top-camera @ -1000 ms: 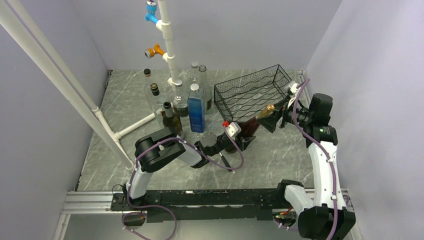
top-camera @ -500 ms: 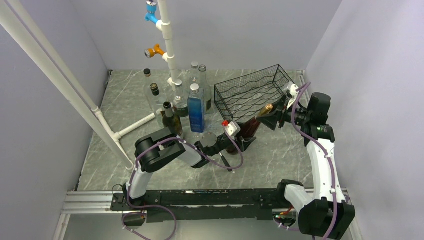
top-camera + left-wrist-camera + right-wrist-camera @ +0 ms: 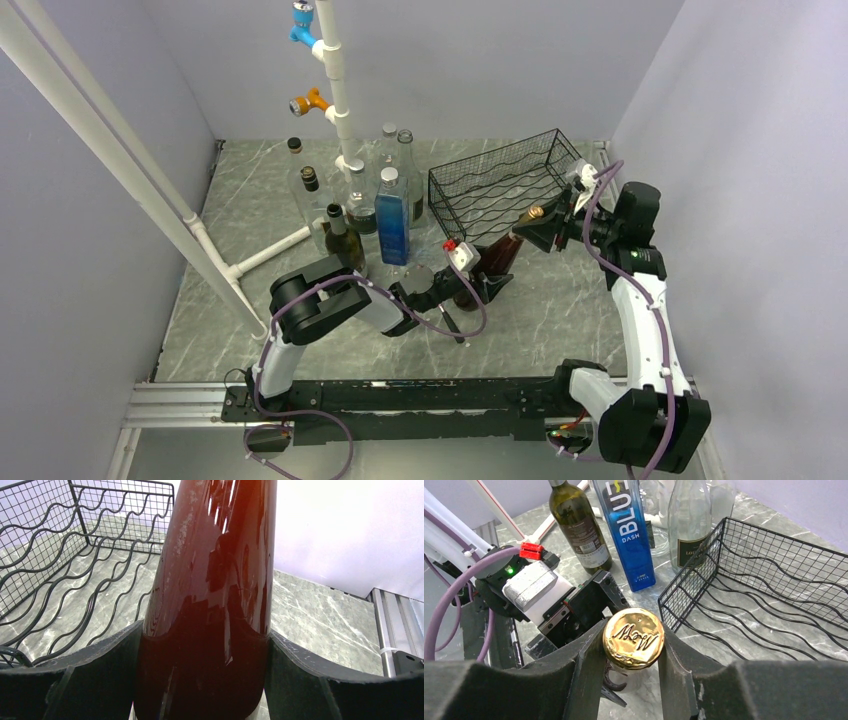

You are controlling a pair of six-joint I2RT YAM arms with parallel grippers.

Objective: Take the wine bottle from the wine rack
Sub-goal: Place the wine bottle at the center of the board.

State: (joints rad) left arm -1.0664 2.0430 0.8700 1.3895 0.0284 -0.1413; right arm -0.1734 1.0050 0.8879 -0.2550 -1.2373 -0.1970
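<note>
Holding wine bottle [image 3: 497,254]: body clamped in wide-set left gripper [image 3: 205,660], gold cap [image 3: 634,637] pinched by right gripper [image 3: 631,652]. May slip at slick cap, or knock wine rack [image 3: 500,185].

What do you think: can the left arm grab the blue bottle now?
Probably not yet. The left gripper is shut on the wine bottle, so it is busy, though the blue bottle stands near it.
</note>
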